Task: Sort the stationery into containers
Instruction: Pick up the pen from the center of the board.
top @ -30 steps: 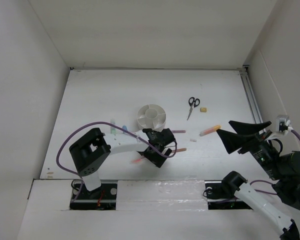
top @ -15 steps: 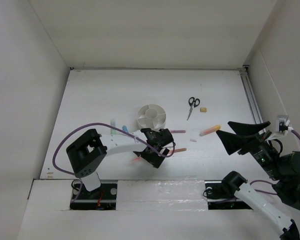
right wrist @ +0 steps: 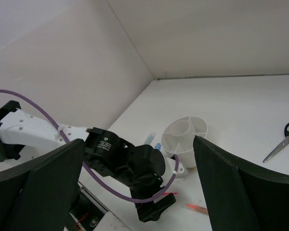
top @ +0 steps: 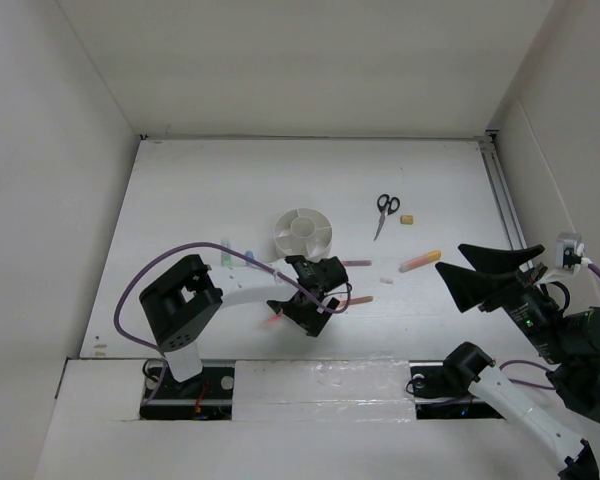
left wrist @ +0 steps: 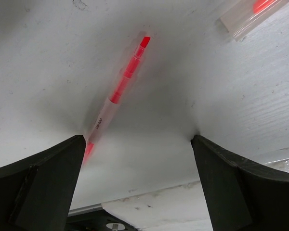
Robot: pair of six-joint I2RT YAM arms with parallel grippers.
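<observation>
Left hand point(left wrist: 138, 139) — jaws apart — over pen point(left wrist: 118, 94)

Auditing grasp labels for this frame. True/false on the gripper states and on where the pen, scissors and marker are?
1. The left gripper is shut on the translucent red pen. False: its fingers are open and the pen lies loose on the white table.
2. The black-handled scissors lie outside the round white plastic organizer. True.
3. The right gripper is open and empty. True.
4. The orange-yellow marker stands in the organizer's centre cup. False: it lies on the table.
</observation>
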